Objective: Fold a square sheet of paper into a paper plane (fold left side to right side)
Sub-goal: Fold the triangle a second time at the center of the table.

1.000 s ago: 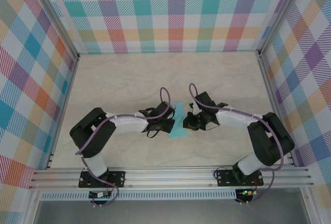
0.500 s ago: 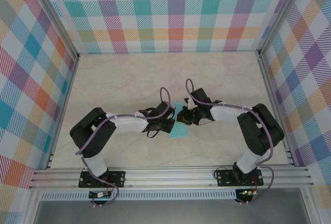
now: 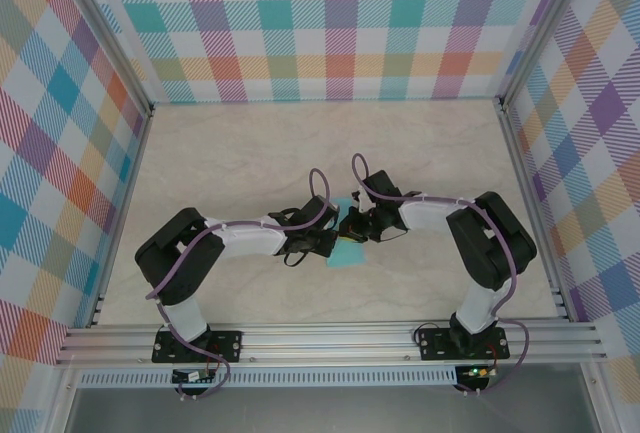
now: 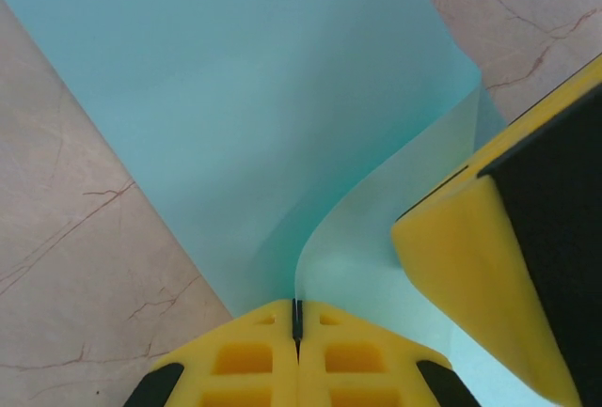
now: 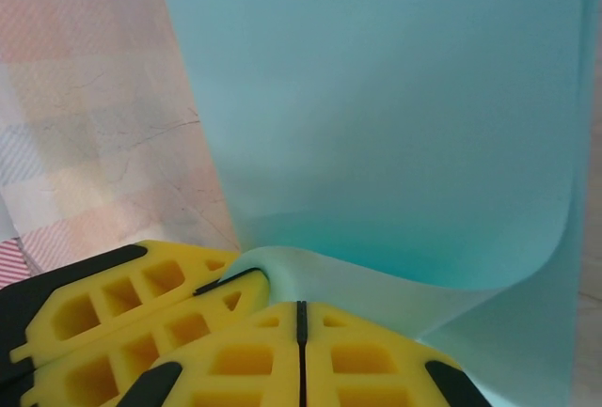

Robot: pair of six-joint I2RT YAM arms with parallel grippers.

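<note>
The turquoise sheet of paper [image 3: 346, 256] lies at the table's middle, mostly covered by both grippers. In the left wrist view the paper [image 4: 235, 97] lies flat, and one flap curls up into my left gripper [image 4: 297, 318], which is shut on the flap's edge. A yellow finger [image 4: 470, 266] of the right gripper presses against that flap from the right. My right gripper [image 5: 301, 318] is shut, its tips against the raised fold of the paper [image 5: 376, 97], beside the left gripper's fingers [image 5: 141, 304]. From above, the left gripper [image 3: 332, 241] and right gripper [image 3: 352, 230] nearly touch.
The marble-look table [image 3: 250, 153] is enclosed by checked walls with metal posts [image 3: 505, 123] at the corners. An aluminium rail [image 3: 320, 338] carrying both arm bases runs along the near edge. Purple cables [image 3: 318, 188] loop up from both wrists.
The right arm has swung left, bringing its shut gripper over the paper up against the left gripper. The left arm has stayed where it was.
</note>
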